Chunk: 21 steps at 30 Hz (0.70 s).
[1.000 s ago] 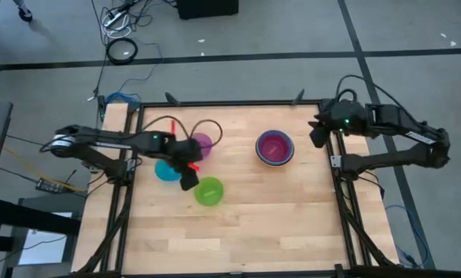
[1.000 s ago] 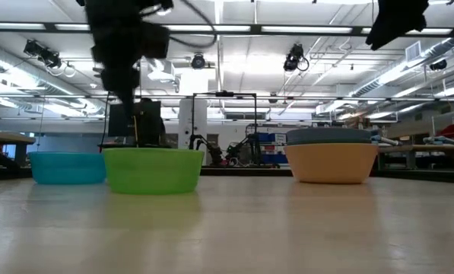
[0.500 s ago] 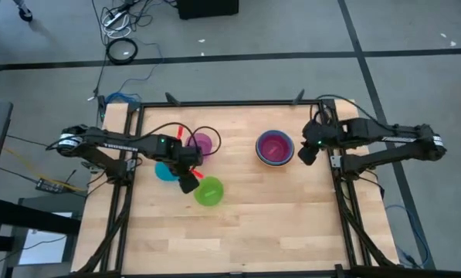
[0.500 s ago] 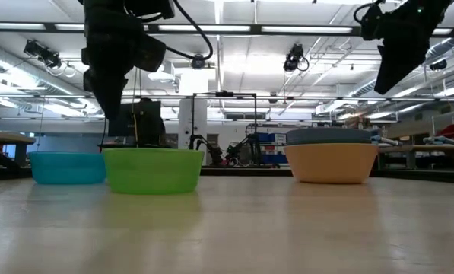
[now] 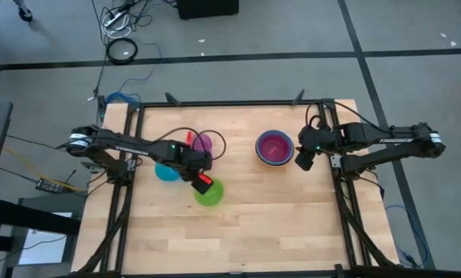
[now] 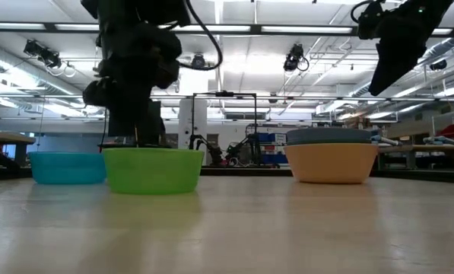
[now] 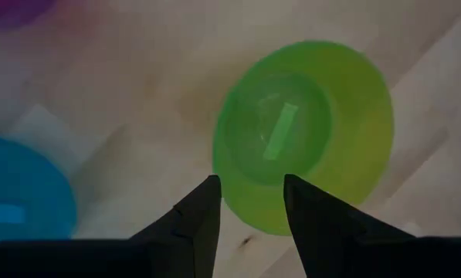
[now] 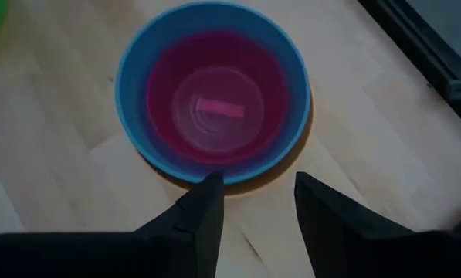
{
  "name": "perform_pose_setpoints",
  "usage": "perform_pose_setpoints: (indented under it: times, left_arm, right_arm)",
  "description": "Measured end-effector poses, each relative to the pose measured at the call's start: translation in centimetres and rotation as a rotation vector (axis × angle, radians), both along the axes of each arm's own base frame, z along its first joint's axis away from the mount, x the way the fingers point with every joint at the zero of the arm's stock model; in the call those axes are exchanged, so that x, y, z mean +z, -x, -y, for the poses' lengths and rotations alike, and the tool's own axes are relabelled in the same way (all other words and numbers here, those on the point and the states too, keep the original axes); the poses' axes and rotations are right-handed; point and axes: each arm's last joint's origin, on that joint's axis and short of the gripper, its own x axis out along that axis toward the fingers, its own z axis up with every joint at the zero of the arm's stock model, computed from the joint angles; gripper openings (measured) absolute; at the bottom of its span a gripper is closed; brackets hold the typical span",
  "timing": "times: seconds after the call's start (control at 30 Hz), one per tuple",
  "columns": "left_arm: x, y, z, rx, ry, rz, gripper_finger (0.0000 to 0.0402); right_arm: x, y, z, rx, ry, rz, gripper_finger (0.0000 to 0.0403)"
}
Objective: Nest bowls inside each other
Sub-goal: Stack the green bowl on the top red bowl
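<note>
The table (image 5: 276, 224) carries most bowls in its far half. A little right of centre sits the nested stack (image 5: 275, 147); the low view shows an orange outer bowl, the right wrist view blue around pink-red. The right gripper (image 8: 255, 202) hovers beside it, fingers parted, empty. Toward the left edge, the left gripper (image 7: 248, 207) hangs open over the green bowl's (image 7: 303, 131) rim, holding nothing. The cyan bowl (image 5: 165, 171) and purple bowl (image 5: 202, 143) lie close by.
</note>
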Motion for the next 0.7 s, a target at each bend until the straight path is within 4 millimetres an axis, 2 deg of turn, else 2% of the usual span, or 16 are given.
perform_pose_setpoints:
  times: [0.2, 0.5, 0.6, 0.7]
  left_arm:
    - [-2.0, -1.1, 1.0, 0.001, 0.005, -0.038, 0.0152]
    - [-3.8, -2.1, 1.6, 0.005, 0.002, -0.057, 0.0152]
    - [-3.0, -2.7, 1.7, -0.004, 0.037, -0.044, 0.0152]
    - [-0.8, -3.8, 1.9, -0.027, 0.057, 0.016, 0.0152]
  right_arm:
    - [0.0, 0.0, 0.0, 0.030, -0.003, -0.008, 0.0146]
    - [0.0, 0.0, -0.1, 0.048, -0.002, -0.014, 0.0146]
    - [0.0, 0.0, -0.1, 0.048, -0.003, -0.014, 0.0146]
    - [0.0, 0.0, -0.1, 0.047, -0.003, -0.011, 0.0146]
